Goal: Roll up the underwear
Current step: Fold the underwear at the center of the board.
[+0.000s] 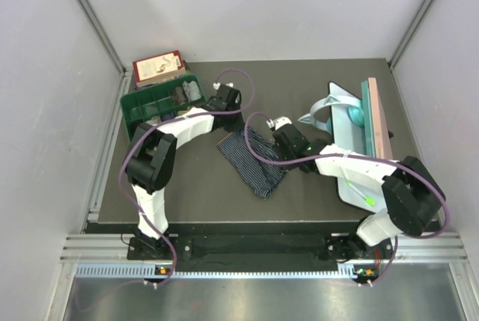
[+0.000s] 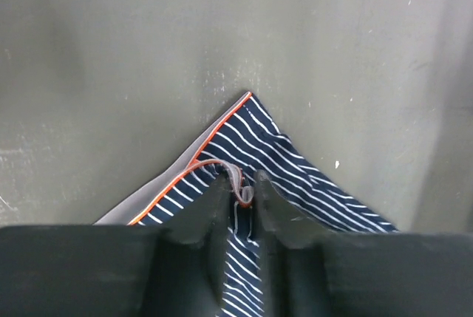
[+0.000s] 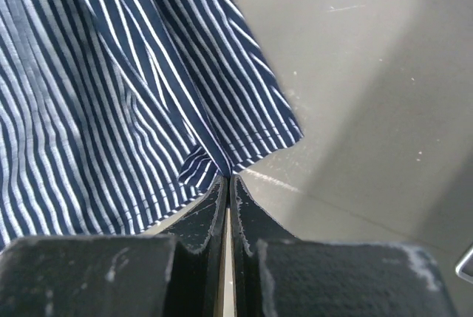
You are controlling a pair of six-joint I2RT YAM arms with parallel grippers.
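While the dark blue striped boxer briefs (image 1: 254, 164) lie spread in the middle of the dark surface (image 1: 194, 186), the left fingers (image 2: 211, 206) are clenched on a fold at the orange waistband (image 2: 194, 153). The right fingers (image 3: 211, 213) grasp the hem of one leg, pressed tight together.

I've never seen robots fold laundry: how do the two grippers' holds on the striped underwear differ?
The left gripper pinches the orange-edged waistband; the right gripper pinches a plain striped hem. The left's jaws stand slightly apart around bunched cloth; the right's are nearly shut. Both hold the same underwear at its edge.
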